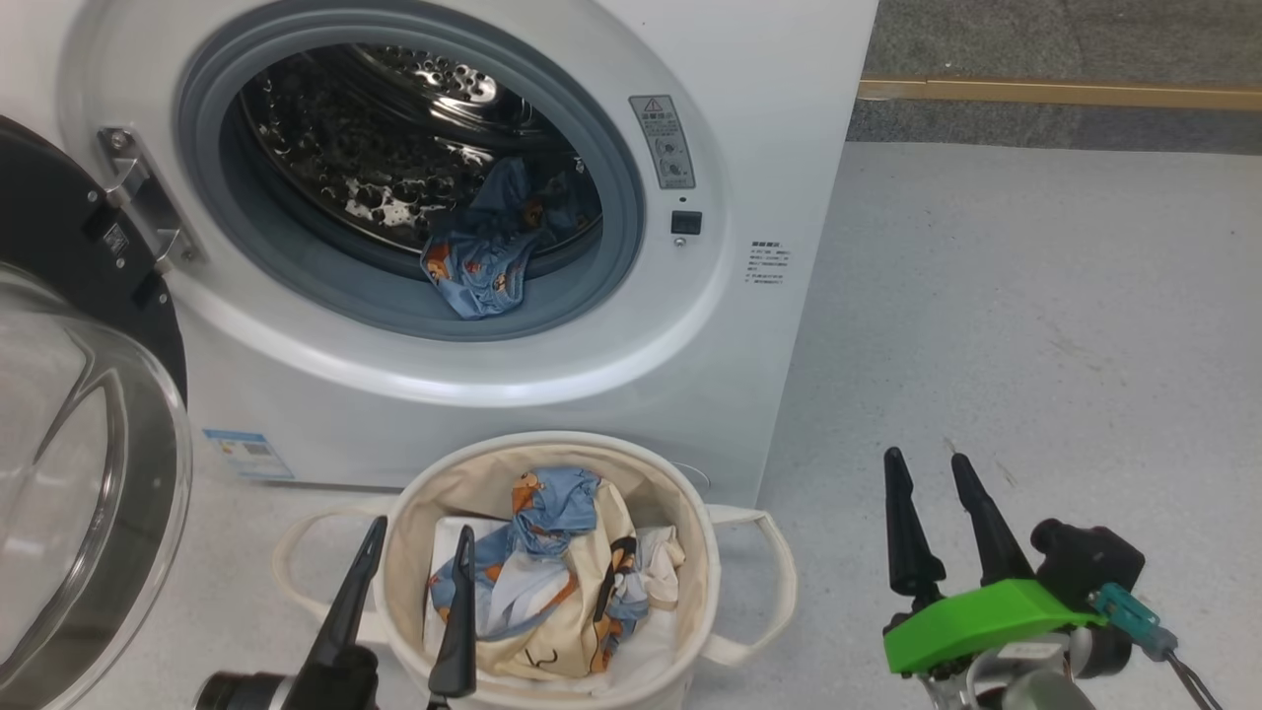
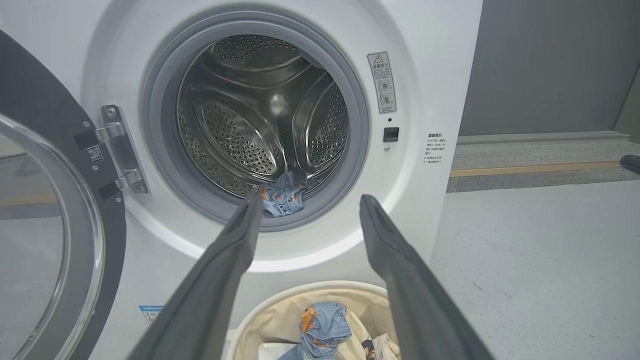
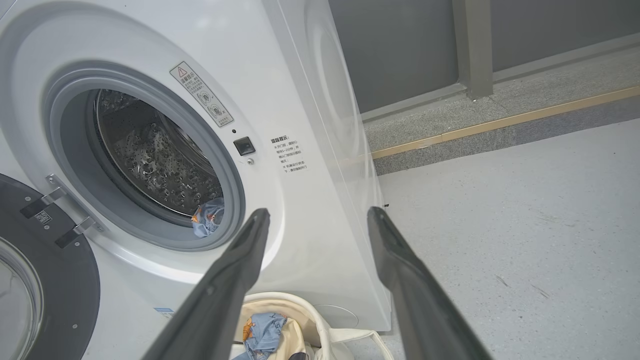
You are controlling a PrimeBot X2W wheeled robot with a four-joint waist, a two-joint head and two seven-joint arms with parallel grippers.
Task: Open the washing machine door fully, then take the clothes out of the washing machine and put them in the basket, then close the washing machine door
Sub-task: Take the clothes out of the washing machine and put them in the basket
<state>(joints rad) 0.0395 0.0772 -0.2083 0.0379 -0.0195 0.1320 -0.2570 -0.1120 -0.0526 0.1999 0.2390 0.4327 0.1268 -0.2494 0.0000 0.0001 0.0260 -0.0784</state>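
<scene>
My left gripper (image 1: 422,528) and right gripper (image 1: 926,457) gape wide, empty. Washing machine door (image 1: 59,394) stands open leftward, basket (image 1: 710,592) mouth-up on pale speckled floor (image 1: 1035,316), grey wall (image 2: 550,60) behind.

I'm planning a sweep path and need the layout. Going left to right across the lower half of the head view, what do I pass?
washing machine door → basket → right gripper. The left gripper overlaps the basket, so it is left out.
</scene>
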